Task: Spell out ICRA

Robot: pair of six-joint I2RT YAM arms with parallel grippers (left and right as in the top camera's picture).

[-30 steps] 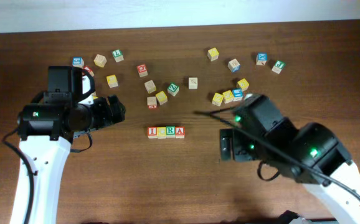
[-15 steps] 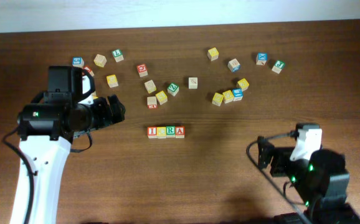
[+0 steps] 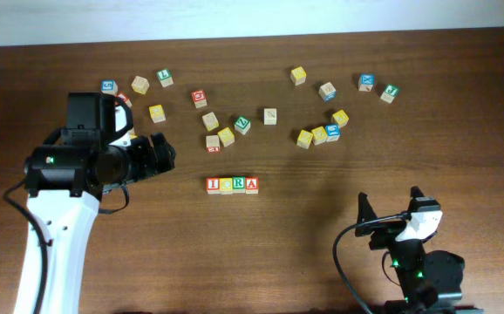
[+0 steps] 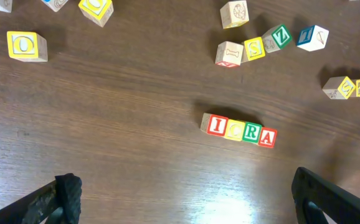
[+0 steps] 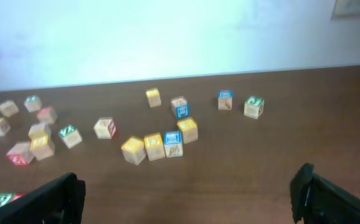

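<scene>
Four ICRA cubes side by side

- Premises: robotics lab workbench.
- Evidence: left arm and right arm (cabled, green lights lit) at a dark wooden table.
- Plain white wall; scattered lettered cubes.

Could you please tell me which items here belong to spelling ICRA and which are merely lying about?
Job: I cube, C cube, R cube, A cube, side by side in a row.
Lying about: loose letter cubes scattered beyond the row, among them a blue-lettered cube and a yellow cube.
</scene>
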